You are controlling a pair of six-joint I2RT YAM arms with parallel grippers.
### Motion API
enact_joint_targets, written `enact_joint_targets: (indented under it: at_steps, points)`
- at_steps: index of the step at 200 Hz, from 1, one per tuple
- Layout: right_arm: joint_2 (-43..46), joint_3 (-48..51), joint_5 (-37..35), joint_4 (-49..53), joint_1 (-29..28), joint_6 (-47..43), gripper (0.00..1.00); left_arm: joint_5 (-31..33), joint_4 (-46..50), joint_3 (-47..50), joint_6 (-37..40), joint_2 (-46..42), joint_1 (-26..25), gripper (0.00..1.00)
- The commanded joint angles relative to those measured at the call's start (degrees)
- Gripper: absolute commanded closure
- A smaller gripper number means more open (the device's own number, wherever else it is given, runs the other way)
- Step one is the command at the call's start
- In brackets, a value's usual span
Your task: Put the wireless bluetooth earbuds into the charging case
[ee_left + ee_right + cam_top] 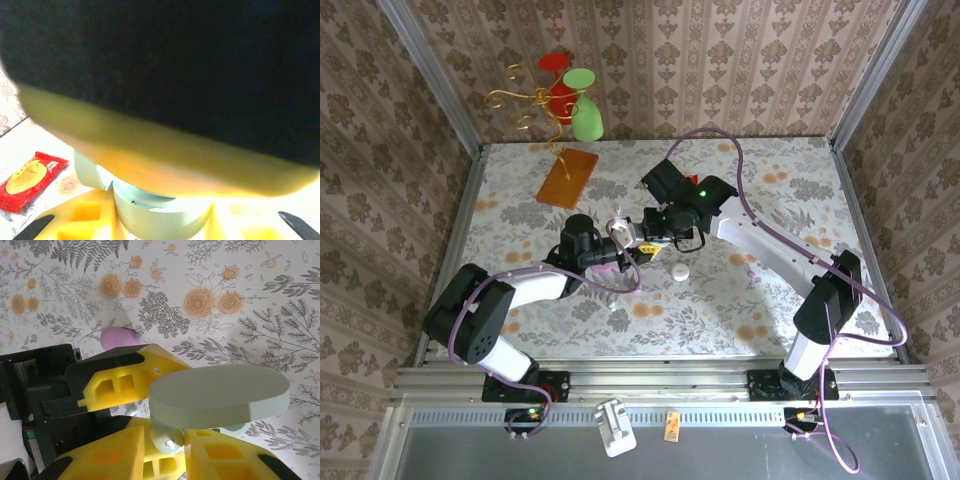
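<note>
My left gripper [625, 245] [162, 220] is shut on a pale green charging case [160, 210], which sits between its yellow fingers [82, 220]. The case's lid [220, 392] stands open and flat above the base. A tiny pale green earbud [167, 440] sits just under the lid, between the yellow pads of my right gripper [167, 445] [655, 238]. It rests against the right-hand pad, and a thin gap shows on its other side. In the left wrist view the right gripper's black and yellow body hangs close overhead and hides the case's inside.
A pink oval case [119, 336] [605, 270] lies on the flowered cloth by the left arm. A small pale rounded object [678, 271] lies just in front of the grippers. A red packet [30, 180], an orange board [568, 178] and a wire stand with cups [565, 95] sit further off.
</note>
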State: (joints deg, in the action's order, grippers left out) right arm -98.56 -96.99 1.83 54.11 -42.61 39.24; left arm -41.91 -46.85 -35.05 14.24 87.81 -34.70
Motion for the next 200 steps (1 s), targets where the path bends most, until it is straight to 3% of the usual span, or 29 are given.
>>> enact_joint_targets:
  at_steps: [1,98,148,200]
  points:
    - [1.45,1.03,2.34,-1.46,-0.19,0.48,0.70,-0.26,-2.72,-1.26,0.32,-0.20,-0.45,0.72]
    - [3.86,4.22,-1.45,-1.75,1.42,1.44,0.69,-0.76,-3.42,-0.46,-0.22,-1.38,-0.37,0.72]
    - [6.51,5.92,-0.88,-3.85,2.00,1.53,0.62,-1.15,-4.12,-0.81,-0.49,-0.83,-0.37,0.72]
    - [9.88,11.46,1.26,-9.23,3.75,3.03,0.75,-1.93,-6.39,0.42,-0.65,-1.10,-0.28,0.72]
